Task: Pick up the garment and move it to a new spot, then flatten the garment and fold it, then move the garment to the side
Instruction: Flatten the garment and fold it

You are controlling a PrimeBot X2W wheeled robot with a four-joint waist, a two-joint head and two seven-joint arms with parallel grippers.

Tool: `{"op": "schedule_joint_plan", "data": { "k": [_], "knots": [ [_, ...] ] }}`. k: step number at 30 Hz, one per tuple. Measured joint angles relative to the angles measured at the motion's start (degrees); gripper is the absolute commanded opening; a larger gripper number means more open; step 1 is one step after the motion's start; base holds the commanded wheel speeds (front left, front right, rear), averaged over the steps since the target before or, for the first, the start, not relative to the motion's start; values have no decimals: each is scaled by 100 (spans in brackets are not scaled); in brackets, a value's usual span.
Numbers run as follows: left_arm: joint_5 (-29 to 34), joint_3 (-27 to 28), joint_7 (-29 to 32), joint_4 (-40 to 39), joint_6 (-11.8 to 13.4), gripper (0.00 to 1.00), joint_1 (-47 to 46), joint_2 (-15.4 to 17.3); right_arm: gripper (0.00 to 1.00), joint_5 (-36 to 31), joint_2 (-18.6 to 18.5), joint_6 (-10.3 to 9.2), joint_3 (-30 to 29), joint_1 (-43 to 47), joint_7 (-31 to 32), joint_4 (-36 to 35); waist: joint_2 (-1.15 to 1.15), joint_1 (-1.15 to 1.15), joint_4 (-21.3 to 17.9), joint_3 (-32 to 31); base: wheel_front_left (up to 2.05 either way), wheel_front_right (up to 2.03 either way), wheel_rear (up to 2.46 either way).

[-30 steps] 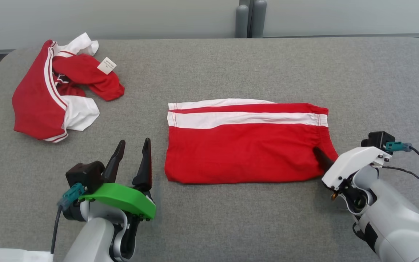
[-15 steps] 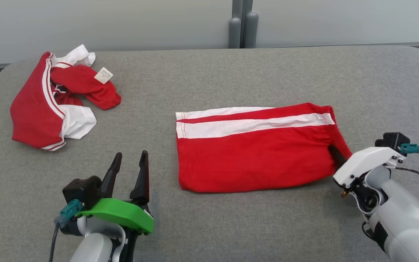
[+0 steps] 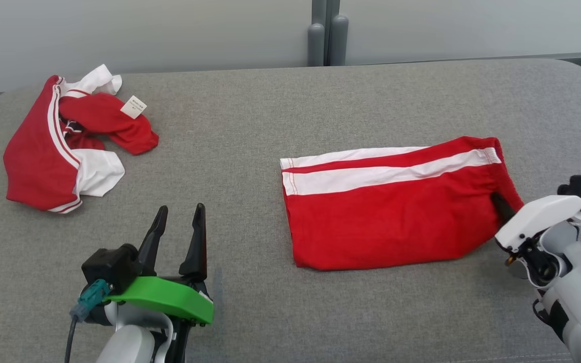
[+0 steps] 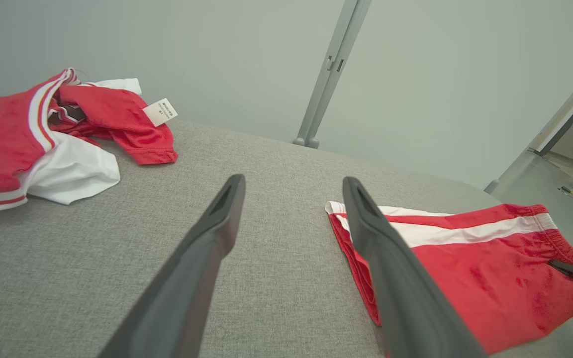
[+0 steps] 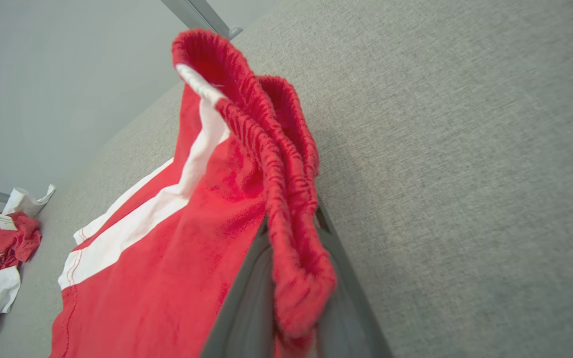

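The garment (image 3: 391, 212) is a pair of red shorts with a white side stripe, folded flat on the grey table (image 3: 321, 101), right of centre. My right gripper (image 3: 499, 202) is shut on its elastic waistband at the right end. In the right wrist view the bunched waistband (image 5: 286, 209) is pinched between my right gripper's (image 5: 292, 221) fingers. My left gripper (image 3: 180, 214) stands open over bare table at the lower left, apart from the garment's left hem. Its open fingers frame the table in the left wrist view (image 4: 294, 181), with the garment (image 4: 465, 258) to their right.
A second red and white garment (image 3: 53, 151) lies crumpled at the table's far left, a white label on top. A grey post (image 3: 323, 35) stands behind the table's far edge against a pale wall. The table's rounded right corner is near my right arm.
My right gripper has shut on the waistband and dragged the garment to the right, its right end swinging slightly away. The head camera has shifted a little. The left gripper stays open.
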Motion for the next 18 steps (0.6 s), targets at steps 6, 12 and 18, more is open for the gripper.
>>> {"op": "schedule_joint_plan", "data": {
  "k": [6,12,18],
  "knots": [
    [4,7,7,-130,10,100,45,3,0,-2,225,49,325,-32,192,-463,0,0,-4,9,0,0,0],
    [7,18,8,-212,57,100,90,7,0,-9,552,49,801,-118,347,-1310,0,0,41,-20,0,0,0],
    [7,5,62,-283,94,100,158,11,0,-123,854,49,1359,-119,632,-1704,0,0,122,-88,0,0,0]
  ]
}}
